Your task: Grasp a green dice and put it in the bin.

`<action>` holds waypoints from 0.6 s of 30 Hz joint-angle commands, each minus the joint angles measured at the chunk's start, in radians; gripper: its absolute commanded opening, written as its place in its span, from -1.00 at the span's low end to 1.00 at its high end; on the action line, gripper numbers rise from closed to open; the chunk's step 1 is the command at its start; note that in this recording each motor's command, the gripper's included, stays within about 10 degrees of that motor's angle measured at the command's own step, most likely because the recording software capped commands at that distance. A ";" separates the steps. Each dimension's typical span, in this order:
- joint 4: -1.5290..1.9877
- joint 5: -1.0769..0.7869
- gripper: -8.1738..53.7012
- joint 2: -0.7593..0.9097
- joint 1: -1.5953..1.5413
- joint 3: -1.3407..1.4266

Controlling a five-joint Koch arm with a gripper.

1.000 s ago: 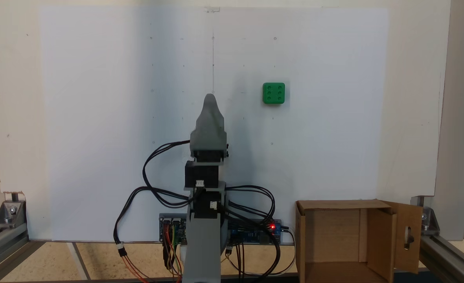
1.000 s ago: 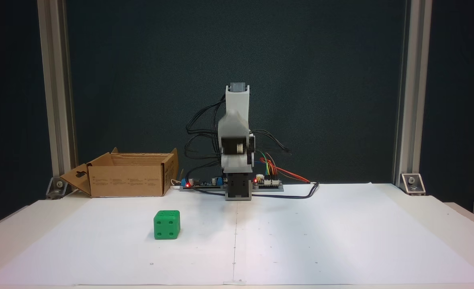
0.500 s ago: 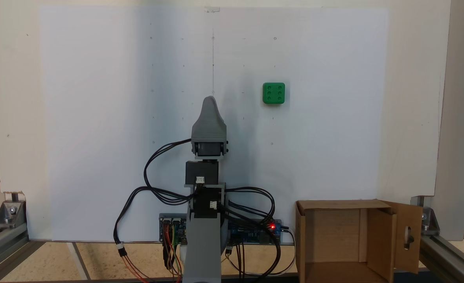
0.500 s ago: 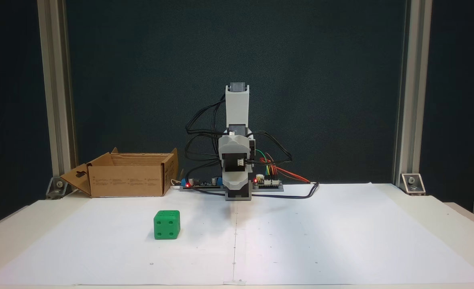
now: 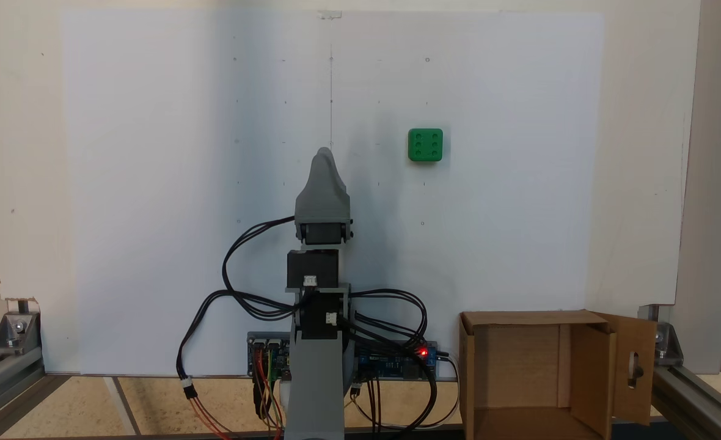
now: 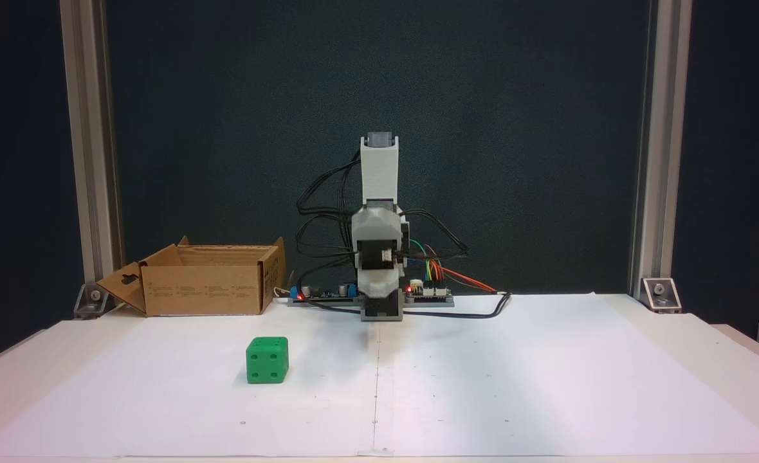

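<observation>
The green dice (image 5: 425, 145) sits flat on the white paper, six up, four pips facing the front camera (image 6: 267, 360), well apart from the bin (image 5: 541, 373). The bin, a brown cardboard box, stands open, its cutout flap swung outward (image 6: 206, 288).

Bright green dice (image 5: 425, 145), six same-colour pips in two rows of three on top; in a fixed view (image 6: 267, 361), four pips on the near face. Plain brown cardboard bin (image 5: 534, 373), small dark print on its front wall (image 6: 202, 296). White paper (image 5: 153, 183) with faint dots and a thin centre line. Grey arm (image 5: 322, 195), black motor blocks, black cables (image 5: 238, 269). Red, orange, yellow, green wires (image 6: 437, 269). Blue board (image 5: 391, 360) with a red light. Dark teal backdrop (image 6: 514, 128). Silver frame posts (image 6: 87, 161).
</observation>
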 commanded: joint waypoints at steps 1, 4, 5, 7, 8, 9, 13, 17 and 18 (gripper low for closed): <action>-0.018 -0.018 0.70 0.110 -0.008 0.048; -0.091 -0.021 0.71 0.110 -0.008 0.046; -0.098 -0.021 0.71 0.110 -0.008 0.048; -0.094 -0.025 0.71 0.109 -0.008 0.046; -0.087 -0.025 0.70 0.109 -0.008 0.046; -0.072 -0.025 0.70 0.109 -0.008 0.046; -0.044 -0.026 0.70 0.109 -0.006 0.046; -0.044 -0.026 0.69 0.109 -0.008 0.046; -0.044 -0.026 0.69 0.109 -0.008 0.046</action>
